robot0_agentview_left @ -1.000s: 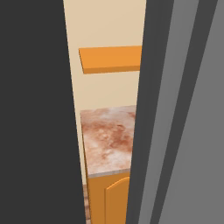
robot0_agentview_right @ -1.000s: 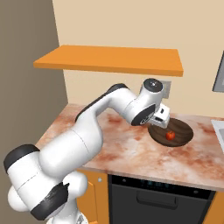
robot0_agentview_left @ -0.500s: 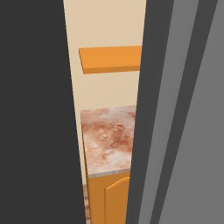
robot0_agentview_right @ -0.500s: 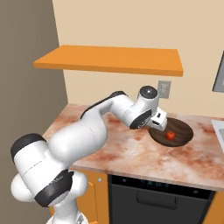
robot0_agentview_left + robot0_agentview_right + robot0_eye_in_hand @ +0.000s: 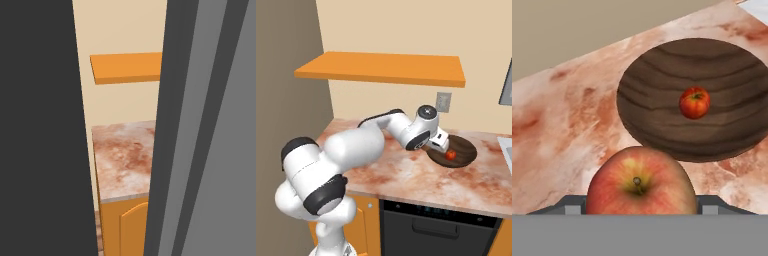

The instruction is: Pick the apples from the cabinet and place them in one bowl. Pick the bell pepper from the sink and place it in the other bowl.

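Hand view: my gripper [image 5: 640, 212] clamps an apple [image 5: 641, 181]; bowl [image 5: 662, 90] at one o'clock. Releasing early could roll it onto the counter [image 5: 557, 130].

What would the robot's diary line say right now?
tool: shut on held apple | bowl: dark wooden, one apple inside | position: held apple short of bowl rim | surface: counter

Open marbled counter [image 5: 567, 125] rings the dark wooden bowl [image 5: 662, 115], whose middle one apple [image 5: 694, 102] occupies.
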You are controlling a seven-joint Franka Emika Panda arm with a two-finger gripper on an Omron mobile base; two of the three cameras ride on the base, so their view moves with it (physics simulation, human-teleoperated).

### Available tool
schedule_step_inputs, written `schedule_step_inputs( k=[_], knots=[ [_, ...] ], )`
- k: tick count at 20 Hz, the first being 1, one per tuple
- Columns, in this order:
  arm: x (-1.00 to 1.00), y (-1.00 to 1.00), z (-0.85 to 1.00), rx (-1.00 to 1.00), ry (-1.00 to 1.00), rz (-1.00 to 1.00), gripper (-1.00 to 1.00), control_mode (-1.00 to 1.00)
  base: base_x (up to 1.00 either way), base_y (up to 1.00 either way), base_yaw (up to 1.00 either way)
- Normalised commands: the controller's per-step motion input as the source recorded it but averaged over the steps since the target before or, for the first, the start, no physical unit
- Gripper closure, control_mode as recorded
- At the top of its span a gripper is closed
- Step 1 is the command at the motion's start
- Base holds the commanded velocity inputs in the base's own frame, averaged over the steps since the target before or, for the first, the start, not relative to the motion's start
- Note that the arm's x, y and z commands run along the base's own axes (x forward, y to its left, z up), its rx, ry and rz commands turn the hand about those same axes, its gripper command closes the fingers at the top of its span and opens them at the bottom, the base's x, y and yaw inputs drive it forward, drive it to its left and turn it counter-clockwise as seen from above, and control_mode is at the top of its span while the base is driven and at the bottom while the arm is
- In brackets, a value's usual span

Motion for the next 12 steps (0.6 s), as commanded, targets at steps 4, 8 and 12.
schedule_step_inputs(
  k=[4,8,12],
  knots=[
    [0.31,-0.27,-0.08,0.0,0.0,0.0,1.0,-1.0,0.0,0.0,0.0],
    [0.31,-0.28,-0.06,0.01,0.0,0.0,1.0,-1.0,0.0,0.0,0.0],
    [0.28,-0.26,-0.1,0.01,0.0,0.0,1.0,-1.0,0.0,0.0,0.0]
  ],
)
